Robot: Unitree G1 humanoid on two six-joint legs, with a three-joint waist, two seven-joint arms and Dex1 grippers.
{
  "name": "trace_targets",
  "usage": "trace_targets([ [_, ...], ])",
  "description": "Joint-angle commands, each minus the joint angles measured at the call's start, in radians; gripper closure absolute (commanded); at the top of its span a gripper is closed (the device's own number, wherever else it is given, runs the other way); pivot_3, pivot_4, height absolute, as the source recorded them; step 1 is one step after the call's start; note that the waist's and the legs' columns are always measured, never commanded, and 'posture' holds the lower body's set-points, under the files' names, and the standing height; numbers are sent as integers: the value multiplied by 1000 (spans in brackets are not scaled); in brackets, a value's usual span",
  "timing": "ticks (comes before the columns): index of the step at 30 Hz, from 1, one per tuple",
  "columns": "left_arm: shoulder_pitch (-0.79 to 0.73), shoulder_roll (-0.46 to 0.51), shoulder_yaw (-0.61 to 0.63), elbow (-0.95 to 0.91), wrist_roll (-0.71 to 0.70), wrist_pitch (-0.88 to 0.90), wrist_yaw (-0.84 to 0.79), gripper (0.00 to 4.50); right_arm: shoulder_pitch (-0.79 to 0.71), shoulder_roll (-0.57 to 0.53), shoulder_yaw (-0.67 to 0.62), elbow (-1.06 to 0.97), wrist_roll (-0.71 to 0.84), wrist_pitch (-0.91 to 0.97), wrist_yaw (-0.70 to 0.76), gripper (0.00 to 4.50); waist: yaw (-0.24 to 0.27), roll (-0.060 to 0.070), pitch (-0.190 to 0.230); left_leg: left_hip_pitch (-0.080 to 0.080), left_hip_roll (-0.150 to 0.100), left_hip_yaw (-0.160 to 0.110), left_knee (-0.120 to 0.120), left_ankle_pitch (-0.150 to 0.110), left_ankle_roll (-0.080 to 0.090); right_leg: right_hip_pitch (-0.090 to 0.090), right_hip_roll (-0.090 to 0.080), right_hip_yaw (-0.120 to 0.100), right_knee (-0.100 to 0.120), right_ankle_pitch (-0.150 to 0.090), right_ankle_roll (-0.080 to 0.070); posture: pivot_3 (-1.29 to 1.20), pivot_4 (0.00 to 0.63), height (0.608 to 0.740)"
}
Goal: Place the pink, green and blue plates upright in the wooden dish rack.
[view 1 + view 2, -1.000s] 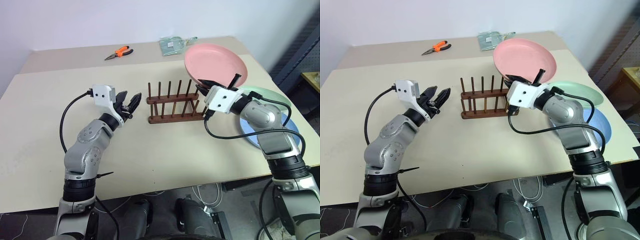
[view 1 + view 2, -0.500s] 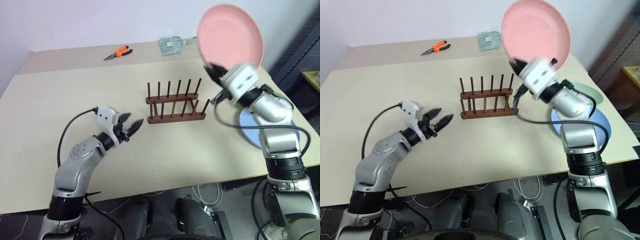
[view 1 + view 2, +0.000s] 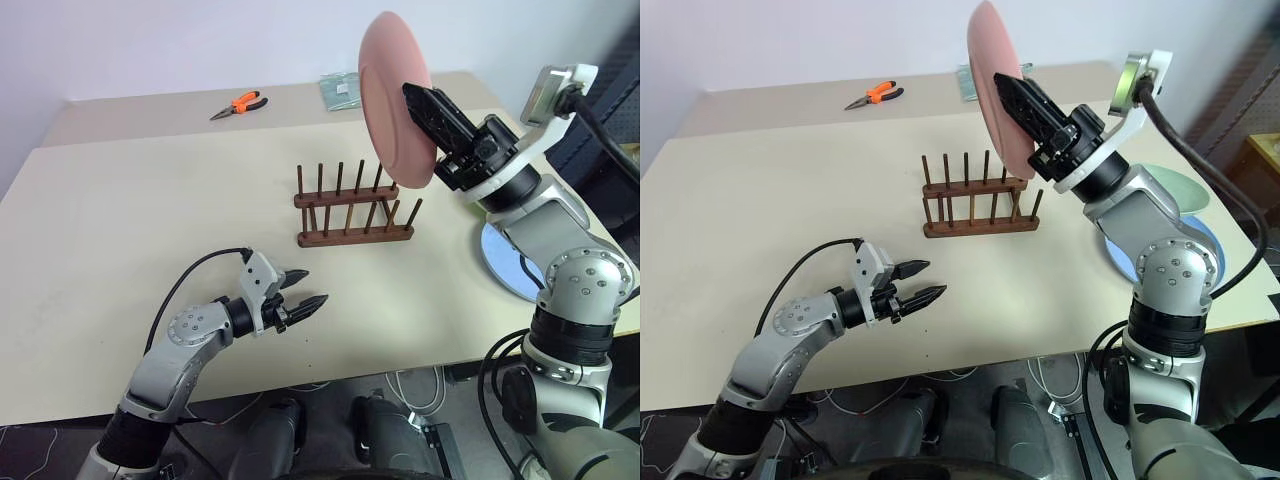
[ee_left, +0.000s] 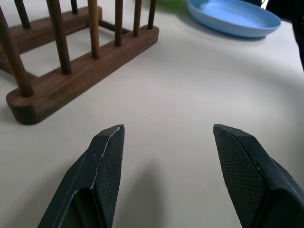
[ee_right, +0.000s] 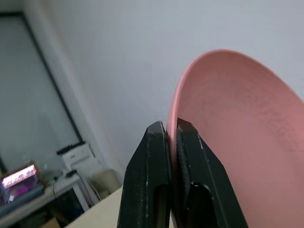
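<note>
Head view, pink plate [image 3: 392, 98]: held on edge in the air above the rack's [image 3: 352, 207] right end, rim clamped by the right gripper [image 3: 430, 112]; nearly upright, seen almost edge-on.
Head view, right gripper: fingers pinched tight on the plate's rim, reaching up and leftward from the wrist.
Head view, rack: stands mid-table [image 3: 150, 200], long axis running left to right, pegs upright, no plate in it.
Head view, left gripper [image 3: 301, 303]: fingers apart, nothing between them; low over the table, near its front edge, left of and nearer than the rack, well apart from it, pointing right.
Head view, blue plate [image 3: 505, 260]: flat on the table at the right, largely hidden by the right arm.
Head view, green plate [image 3: 1175, 185]: a sliver showing behind the right arm, just beyond the blue one.
Head view, pliers [image 3: 237, 104]: far end of the table, left of centre.
Left wrist view, fingers [image 4: 102, 161]: spread wide over bare table; rack's near rail ahead to one side, blue plate beyond it, plate cut off by the frame.
Right wrist view, fingers [image 5: 156, 175]: closed on the pink plate's rim; plate's far edge cut off.
</note>
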Motion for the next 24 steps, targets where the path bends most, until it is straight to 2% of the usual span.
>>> trace_targets([
  [1,3,-8,5,-41,1,-29,-8,1455,-12,21,-40,17,35,-19,-43,4459,0,0,0,0,0,0,0,0,0,0,0,0,0,0,0,0,150,740],
  [7,5,-13,4,-43,5,-33,-7,1455,12,68,-84,65,88,-29,-131,4459,0,0,0,0,0,0,0,0,0,0,0,0,0,0,1,0,150,740],
  [14,-8,-20,5,-37,2,-30,-10,1455,23,83,-91,174,57,-23,-205,4459,-1,1,0,0,0,0,0,0,0,0,0,0,0,1,2,0,150,740],
  [17,-10,-18,3,-38,7,-33,-13,1455,12,79,-95,221,33,-28,-208,3490,-1,2,0,0,0,0,0,0,0,0,0,0,0,1,2,0,150,740],
  [21,-10,-22,6,-43,-8,-18,-19,1455,-8,36,-62,234,-92,-67,-138,1442,-1,3,1,0,0,1,0,0,0,0,0,0,0,1,2,0,150,740],
  [24,-5,-26,17,-53,-28,2,-13,573,-23,-34,-38,226,-226,-122,-70,2,-1,4,2,0,0,1,0,0,0,0,0,0,0,1,2,0,150,740],
])
